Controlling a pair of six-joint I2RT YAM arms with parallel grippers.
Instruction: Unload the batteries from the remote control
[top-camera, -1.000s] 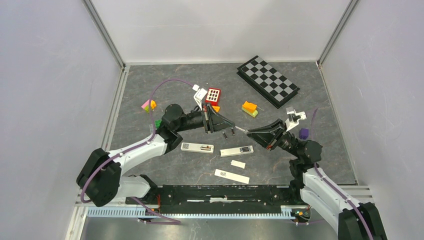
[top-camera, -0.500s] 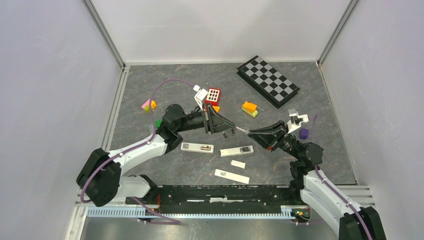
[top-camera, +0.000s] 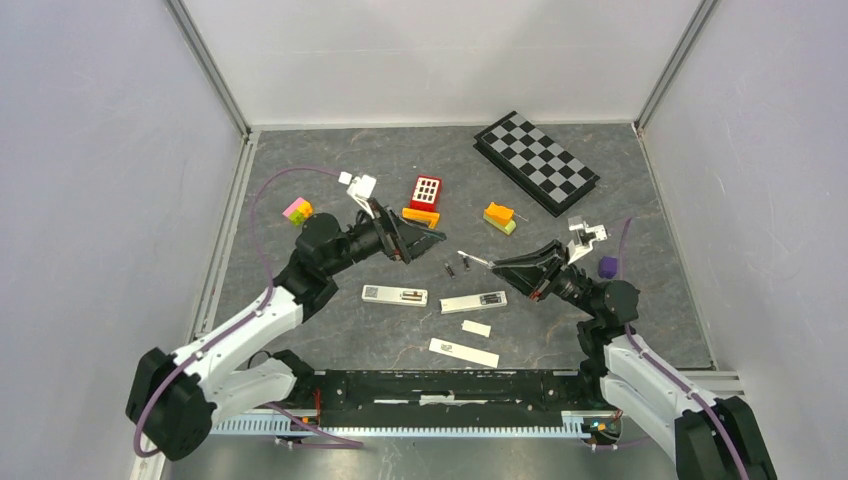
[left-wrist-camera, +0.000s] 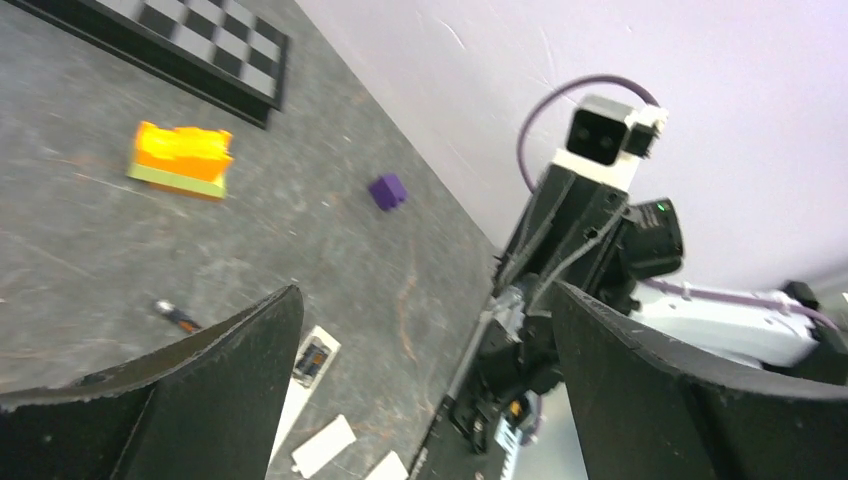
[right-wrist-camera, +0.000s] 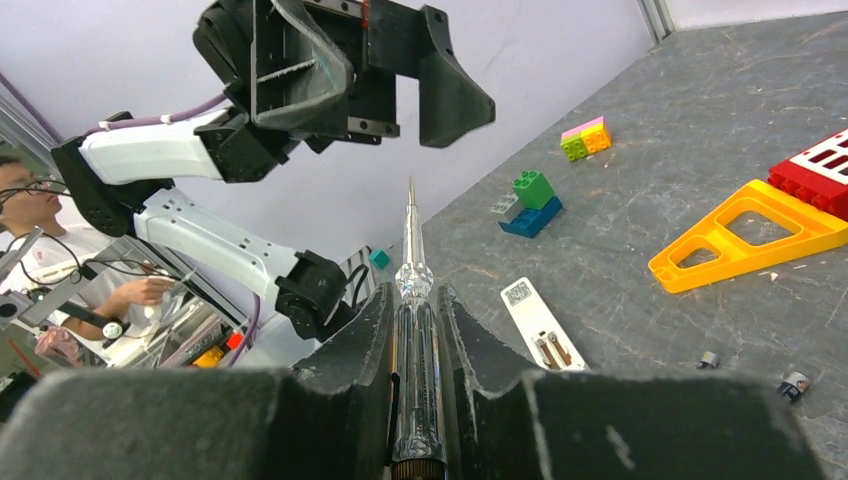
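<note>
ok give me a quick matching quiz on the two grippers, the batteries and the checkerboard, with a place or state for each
1. left gripper
2. right gripper
3. batteries
4. checkerboard

A. far right corner
B. open, empty
C. loose on the table
D. shut on a tool

Pairs: 1-B, 2-D, 3-C, 4-A
</note>
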